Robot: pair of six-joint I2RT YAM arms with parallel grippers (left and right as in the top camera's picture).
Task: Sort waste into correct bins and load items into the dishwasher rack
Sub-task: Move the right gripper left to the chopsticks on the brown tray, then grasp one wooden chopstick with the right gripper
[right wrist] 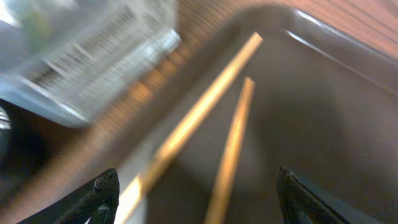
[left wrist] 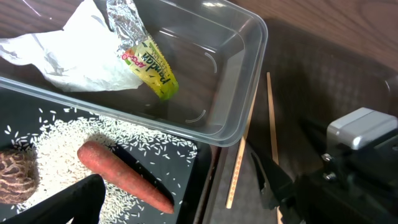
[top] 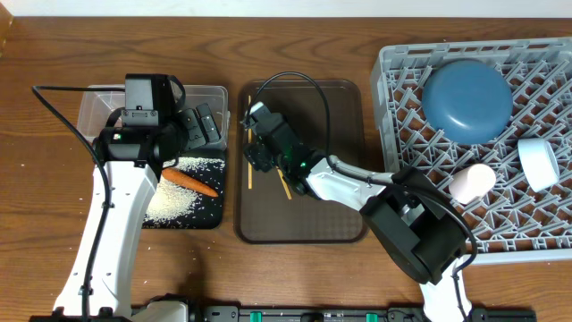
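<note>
My right gripper [top: 255, 161] [right wrist: 199, 199] is open low over the left side of the brown serving tray [top: 331, 215]. The two wooden chopsticks [right wrist: 233, 134] [top: 253, 176] lie between its fingers, untouched. My left gripper [top: 204, 125] [left wrist: 180, 208] is open above the black tray [left wrist: 186, 165], by the carrot [left wrist: 124, 177] [top: 189, 182]. The black tray also holds rice [left wrist: 68, 140] and a brown food piece [left wrist: 15, 177]. A white napkin [left wrist: 68, 53] and a green-yellow wrapper [left wrist: 149, 62] lie in the clear tub [left wrist: 249, 74].
The grey dishwasher rack [top: 536, 224] on the right holds a blue plate [top: 466, 98], a white cup [top: 539, 163] and a pink cup [top: 471, 182]. The clear tub and black tray lie right beside the serving tray. The two arms are close together.
</note>
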